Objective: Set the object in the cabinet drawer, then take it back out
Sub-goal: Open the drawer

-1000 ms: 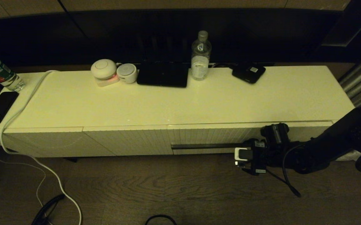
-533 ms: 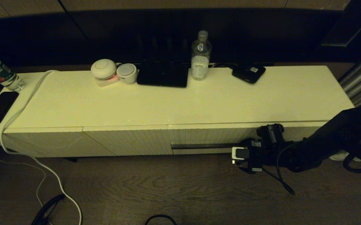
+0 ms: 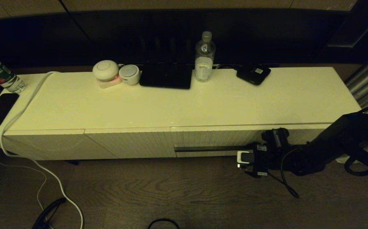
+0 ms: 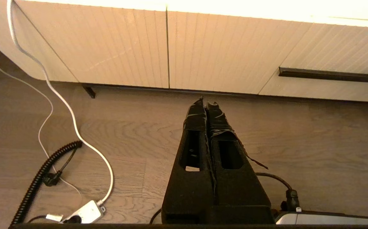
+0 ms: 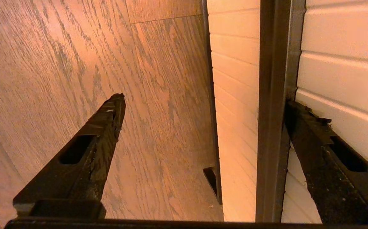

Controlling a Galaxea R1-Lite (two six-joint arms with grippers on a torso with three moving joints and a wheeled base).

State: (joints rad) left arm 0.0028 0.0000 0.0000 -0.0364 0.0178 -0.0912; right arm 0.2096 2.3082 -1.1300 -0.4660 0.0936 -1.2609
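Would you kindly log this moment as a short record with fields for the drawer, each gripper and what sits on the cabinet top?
drawer: cabinet drawer closed, dark handle strip across its ribbed front
right gripper: right gripper at the handle strip's right end, jaws open, one finger against the strip, the other over the floor
left gripper: left gripper low over the floor in front of the cabinet, jaws shut, empty
cabinet top: water bottle, black tablet, two round white devices
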